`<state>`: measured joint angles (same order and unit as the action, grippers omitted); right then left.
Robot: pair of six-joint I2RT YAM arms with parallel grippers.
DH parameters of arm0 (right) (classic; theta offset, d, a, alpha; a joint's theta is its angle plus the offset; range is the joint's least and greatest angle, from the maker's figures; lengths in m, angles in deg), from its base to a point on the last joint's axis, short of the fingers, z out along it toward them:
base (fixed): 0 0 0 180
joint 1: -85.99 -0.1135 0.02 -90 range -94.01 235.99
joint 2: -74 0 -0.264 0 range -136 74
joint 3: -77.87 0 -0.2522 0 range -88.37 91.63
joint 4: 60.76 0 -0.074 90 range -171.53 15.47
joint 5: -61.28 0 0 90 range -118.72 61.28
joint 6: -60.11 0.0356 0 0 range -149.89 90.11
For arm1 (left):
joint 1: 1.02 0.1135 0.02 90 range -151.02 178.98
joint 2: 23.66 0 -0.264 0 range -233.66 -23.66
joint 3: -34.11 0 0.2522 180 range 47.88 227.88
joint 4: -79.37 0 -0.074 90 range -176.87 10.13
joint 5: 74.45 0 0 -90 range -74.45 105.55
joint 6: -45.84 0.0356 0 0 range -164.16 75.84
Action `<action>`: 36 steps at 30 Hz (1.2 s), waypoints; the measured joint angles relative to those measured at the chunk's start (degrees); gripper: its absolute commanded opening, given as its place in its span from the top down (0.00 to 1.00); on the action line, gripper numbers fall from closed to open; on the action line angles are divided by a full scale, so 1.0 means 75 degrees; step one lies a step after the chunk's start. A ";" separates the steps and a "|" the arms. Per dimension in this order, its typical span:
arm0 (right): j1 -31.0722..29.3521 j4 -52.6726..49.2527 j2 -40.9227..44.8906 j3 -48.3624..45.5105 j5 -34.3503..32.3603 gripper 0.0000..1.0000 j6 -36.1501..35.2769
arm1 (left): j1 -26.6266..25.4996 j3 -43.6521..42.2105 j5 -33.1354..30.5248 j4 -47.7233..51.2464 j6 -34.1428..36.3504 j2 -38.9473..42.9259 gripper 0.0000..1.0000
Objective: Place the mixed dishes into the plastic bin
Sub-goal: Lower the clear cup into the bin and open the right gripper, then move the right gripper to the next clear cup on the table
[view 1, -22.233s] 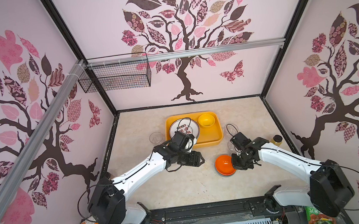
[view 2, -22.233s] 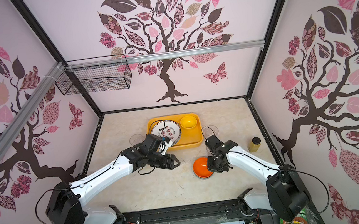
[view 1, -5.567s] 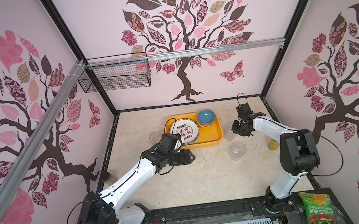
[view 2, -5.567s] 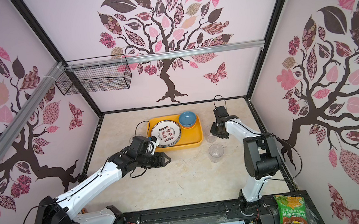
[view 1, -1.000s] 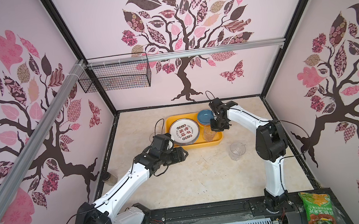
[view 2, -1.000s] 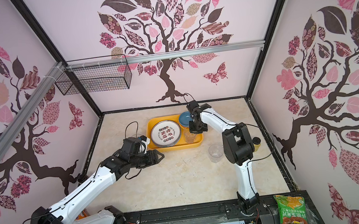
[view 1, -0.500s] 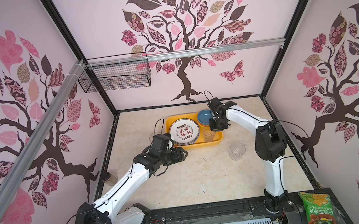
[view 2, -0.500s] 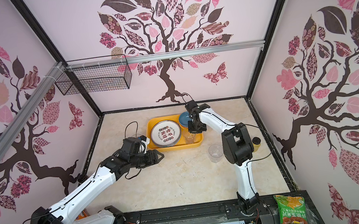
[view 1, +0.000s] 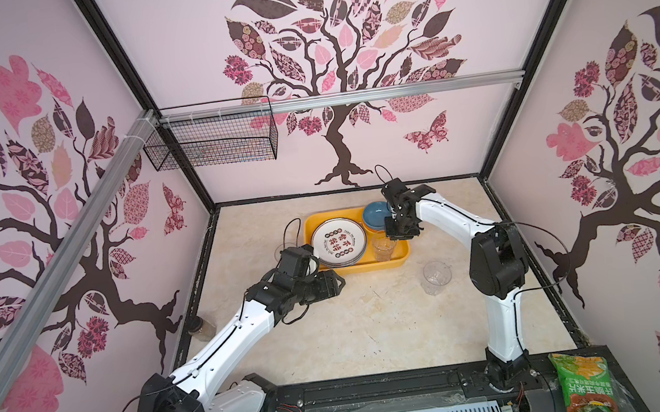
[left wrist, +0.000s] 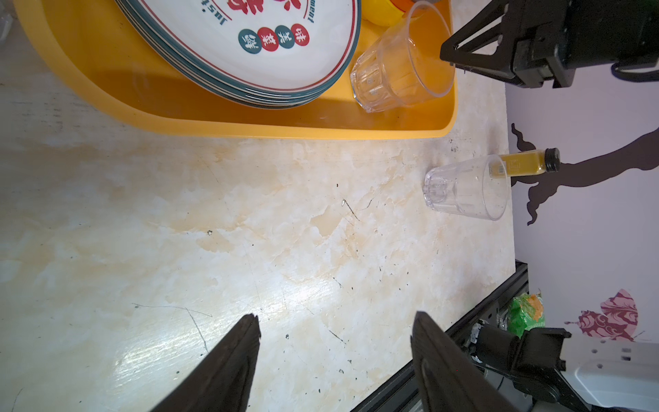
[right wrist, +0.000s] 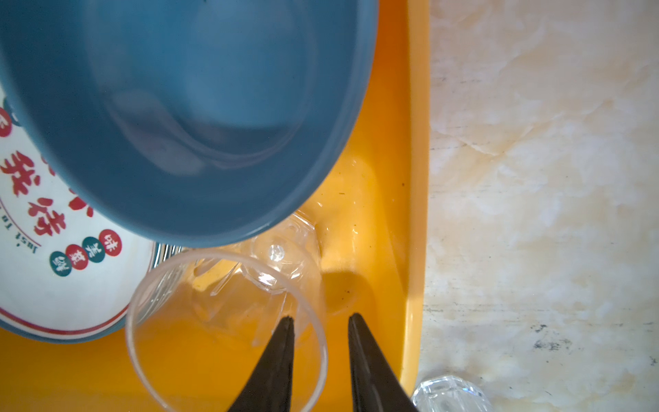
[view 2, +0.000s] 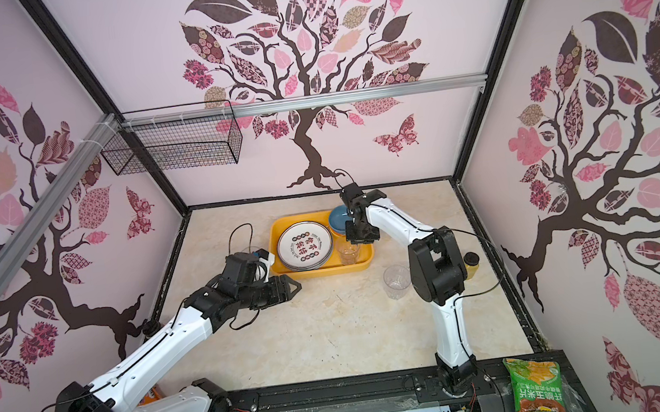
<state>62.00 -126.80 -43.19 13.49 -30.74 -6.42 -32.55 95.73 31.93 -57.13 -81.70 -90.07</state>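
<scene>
The yellow plastic bin [view 1: 368,267] [view 2: 327,272] holds a stack of white plates [view 1: 338,241] [left wrist: 249,35] and a blue bowl [view 1: 375,215] [right wrist: 178,107]. A clear tumbler [view 1: 383,249] [right wrist: 221,321] stands upright in its front right corner. My right gripper [view 1: 396,237] [right wrist: 321,316] hangs over that tumbler, open, one finger inside the rim and one outside, with gaps to the rim. Another tumbler [view 1: 435,277] [left wrist: 463,189] stands on the table right of the bin. My left gripper [view 1: 336,283] [left wrist: 335,317] is open over bare table before the bin's front left corner.
An amber bottle [view 2: 471,265] [left wrist: 520,166] stands by the right wall behind the right arm. A clear tumbler [view 2: 247,251] shows partly behind the left wrist, left of the bin. A wire basket [view 1: 212,140] hangs on the back wall. A snack bag [view 1: 585,381] lies off the table's front right.
The right gripper's jaws have parted from the tumbler's rim, and the tumbler stands free in the bin. The left arm has moved a little to the left.
</scene>
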 measured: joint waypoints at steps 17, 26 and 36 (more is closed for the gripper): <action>0.0003 0.0644 0.2646 -0.2177 -0.0154 0.57 0.0396 | 0.0000 0.0449 0.0565 0.0609 0.0851 -0.0239 0.29; 0.0545 0.1055 0.4785 -0.4156 0.0157 0.55 0.0903 | -0.0495 0.0906 0.1008 0.0743 0.1425 -0.0539 0.29; 0.1052 0.0560 0.6225 -0.5601 -0.0160 0.48 0.1157 | -0.1084 0.1113 0.1003 0.0708 0.1623 -0.0973 0.29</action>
<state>69.89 -122.60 3.50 -28.52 -31.94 2.25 -40.68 104.08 39.45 -51.82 -69.53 -97.37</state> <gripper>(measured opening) 0.515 0.707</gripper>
